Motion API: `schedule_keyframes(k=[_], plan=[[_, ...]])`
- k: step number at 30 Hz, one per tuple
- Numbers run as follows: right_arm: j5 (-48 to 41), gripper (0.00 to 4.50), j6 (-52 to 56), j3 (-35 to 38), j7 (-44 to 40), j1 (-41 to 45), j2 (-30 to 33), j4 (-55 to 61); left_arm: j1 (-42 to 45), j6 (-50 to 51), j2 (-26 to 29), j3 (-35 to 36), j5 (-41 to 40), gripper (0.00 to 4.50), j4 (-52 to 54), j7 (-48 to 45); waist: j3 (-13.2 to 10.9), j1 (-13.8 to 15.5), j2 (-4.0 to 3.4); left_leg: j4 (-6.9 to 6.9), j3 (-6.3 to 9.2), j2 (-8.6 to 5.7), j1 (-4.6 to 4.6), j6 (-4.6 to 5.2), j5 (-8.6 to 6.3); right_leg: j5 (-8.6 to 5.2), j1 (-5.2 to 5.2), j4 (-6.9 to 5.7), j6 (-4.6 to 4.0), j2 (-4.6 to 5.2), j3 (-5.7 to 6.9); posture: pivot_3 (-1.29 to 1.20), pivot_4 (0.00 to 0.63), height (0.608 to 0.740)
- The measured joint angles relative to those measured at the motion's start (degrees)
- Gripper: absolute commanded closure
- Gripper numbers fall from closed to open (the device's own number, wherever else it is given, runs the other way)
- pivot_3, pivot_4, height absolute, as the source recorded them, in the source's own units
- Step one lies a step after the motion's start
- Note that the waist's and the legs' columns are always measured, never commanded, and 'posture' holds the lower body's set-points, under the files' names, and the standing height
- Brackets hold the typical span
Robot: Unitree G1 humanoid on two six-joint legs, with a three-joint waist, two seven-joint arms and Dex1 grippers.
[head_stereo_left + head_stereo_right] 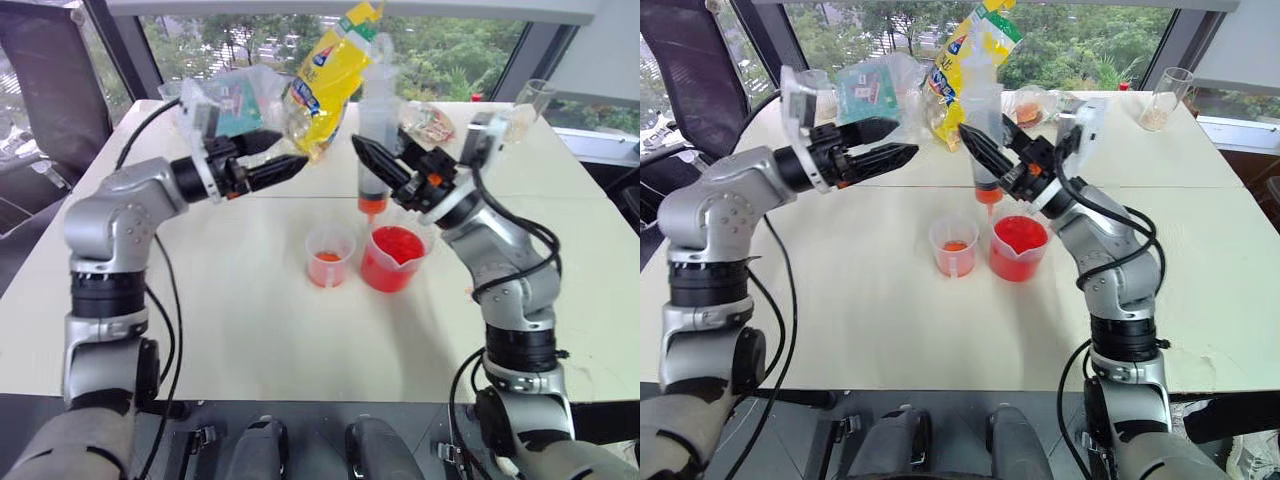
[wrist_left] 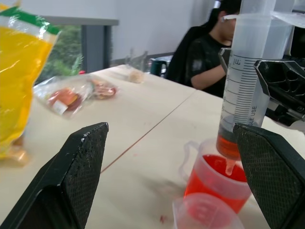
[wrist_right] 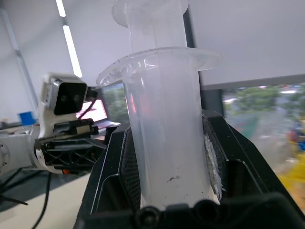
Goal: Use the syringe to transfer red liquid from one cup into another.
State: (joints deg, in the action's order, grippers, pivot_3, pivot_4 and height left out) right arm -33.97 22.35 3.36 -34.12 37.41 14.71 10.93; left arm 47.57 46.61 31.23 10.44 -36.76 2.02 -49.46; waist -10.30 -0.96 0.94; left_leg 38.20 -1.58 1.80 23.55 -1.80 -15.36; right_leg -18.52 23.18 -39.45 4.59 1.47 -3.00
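My right gripper (image 1: pixel 378 150) is shut on the syringe (image 1: pixel 373 140), a clear barrel held upright with orange-red liquid at its low end. The syringe's tip (image 2: pixel 230 167) hangs just above the larger spouted cup (image 1: pixel 392 258), which holds red liquid (image 2: pixel 213 187). The smaller cup (image 1: pixel 329 257) stands right beside it on its left, tinted orange-red at the bottom. My left gripper (image 1: pixel 293 148) is open and empty, well to the left of the syringe and pointing toward it. In the right wrist view the syringe barrel (image 3: pixel 167 143) sits between the two fingers.
A yellow bag (image 1: pixel 325 75) and clear snack bags (image 1: pixel 235 95) lie at the back of the table (image 1: pixel 230 320). A clear cup with beige contents (image 1: pixel 530 100) stands far right. A black chair (image 1: pixel 50 80) is at left. A person (image 2: pixel 205 62) sits beyond the table.
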Motion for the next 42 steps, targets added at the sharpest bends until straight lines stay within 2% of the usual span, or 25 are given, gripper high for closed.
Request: schedule_keyframes(k=[9, 16, 23, 38, 40, 42], plan=[[4.49, 3.09, -6.99, -4.65, -2.38, -2.23, -5.56, -8.09, -1.23, 4.98, 2.31, 2.19, -6.09, 0.22, 8.15, 4.45, 0.0, -0.09, 0.01, 0.01, 0.0, -0.02, 0.0, 0.0, 0.0, 0.0, -0.01, 0.01, 0.0, 0.02, 0.01, 0.0, 0.15, 0.74], [5.88, 3.09, -8.2, -6.13, -3.53, -4.46, -5.88, -8.85, 4.08, 4.2, -0.45, 0.47, -7.54, 0.22, 6.21, 5.15, 0.0, -0.12, 0.01, 0.01, -0.01, -0.02, -0.01, 0.0, 0.0, 0.0, -0.01, -0.01, 0.0, -0.01, 0.06, 0.0, 0.15, 0.74], [6.79, 3.09, -8.53, -6.42, -4.09, -5.05, -5.9, -8.85, 5.13, 3.17, -3.75, -3.83, -7.48, 0.22, 3.68, 4.02, 0.0, -0.23, 0.01, -0.01, -0.02, -0.01, -0.01, -0.01, 0.01, 0.0, 0.02, 0.0, 0.0, -0.02, 0.04, 0.0, 0.15, 0.74], [7.93, 3.09, -8.54, -6.42, -4.1, -5.23, -5.83, -8.85, 6.24, 2.86, -4.82, -4.74, -7.53, 0.22, 2.9, 4.72, 0.0, -0.18, 0.01, 0.0, -0.02, -0.01, -0.01, -0.01, 0.01, 0.0, 0.02, 0.0, 0.0, -0.02, 0.04, 0.0, 0.15, 0.74], [7.94, 3.09, -8.54, -6.42, -4.17, -5.23, -5.82, -8.85, 6.67, 2.64, -4.95, -4.68, -7.58, 0.74, 2.68, 4.74, 0.0, -0.22, 0.01, -0.01, -0.02, -0.01, -0.01, -0.01, 0.0, 0.0, 0.01, 0.01, 0.0, -0.02, 0.04, 0.0, 0.15, 0.74], [7.95, 3.09, -8.55, -6.42, -4.52, -5.28, -5.77, -8.84, 6.67, 2.47, -5.05, -4.42, -7.57, 1.54, 2.19, 5.08, 0.0, -0.24, 0.01, -0.01, -0.02, 0.0, -0.01, -0.01, 0.01, 0.0, 0.02, 0.0, 0.0, -0.03, 0.04, 0.0, 0.15, 0.74]])
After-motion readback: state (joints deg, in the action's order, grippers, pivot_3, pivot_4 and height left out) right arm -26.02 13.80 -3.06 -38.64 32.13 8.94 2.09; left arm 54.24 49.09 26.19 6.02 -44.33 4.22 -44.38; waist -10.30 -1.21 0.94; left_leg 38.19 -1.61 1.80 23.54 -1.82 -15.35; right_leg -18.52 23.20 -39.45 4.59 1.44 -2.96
